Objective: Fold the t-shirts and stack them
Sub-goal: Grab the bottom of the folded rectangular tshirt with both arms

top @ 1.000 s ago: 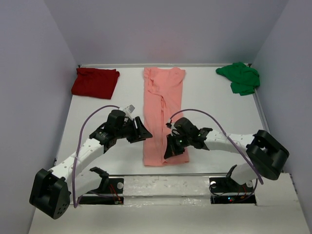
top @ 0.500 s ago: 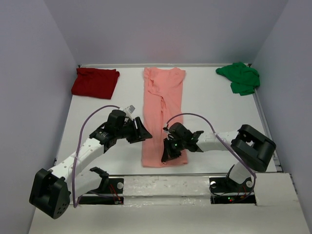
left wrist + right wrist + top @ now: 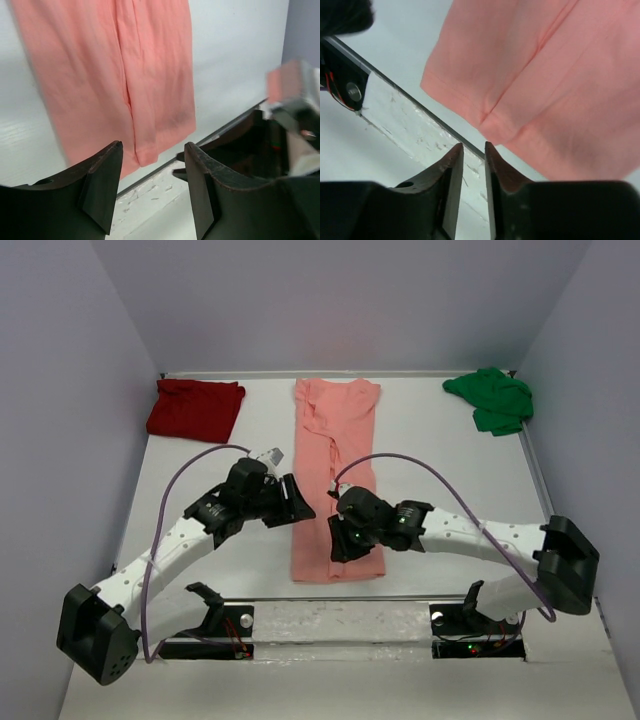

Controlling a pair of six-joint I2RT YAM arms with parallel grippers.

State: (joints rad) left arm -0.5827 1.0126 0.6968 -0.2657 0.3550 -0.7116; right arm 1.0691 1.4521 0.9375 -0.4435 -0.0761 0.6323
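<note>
- Salmon-pink t-shirt (image 3: pixel 335 440): folded lengthwise into a long strip. It lies flat down the middle of the table (image 3: pixel 440 470), with its collar end at the far edge and its hem close to the near edge.
- Dark red t-shirt (image 3: pixel 195 408): folded into a flat rectangle at the far left corner, well apart from the pink one.
- Bright green t-shirt (image 3: pixel 492 400): lies crumpled and unfolded in the far right corner.
- Left gripper (image 3: pixel 295 502): placed at the left edge of the pink strip, over its near half. In the left wrist view the left gripper (image 3: pixel 152 175) has its jaws spread wide with nothing between them. The near end of the pink cloth (image 3: pixel 125 75) lies beyond the fingertips.
- Right gripper (image 3: pixel 340 540): placed over the near part of the pink strip, just to the right of the left gripper. In the right wrist view the right gripper (image 3: pixel 473 175) has its fingers parted by a narrow gap that holds no cloth. The pink hem (image 3: pixel 520 90) lies just beyond the tips, with the white strip (image 3: pixel 410 125) at the table's near edge beside it.
- Whether either gripper touches the cloth cannot be told.
</note>
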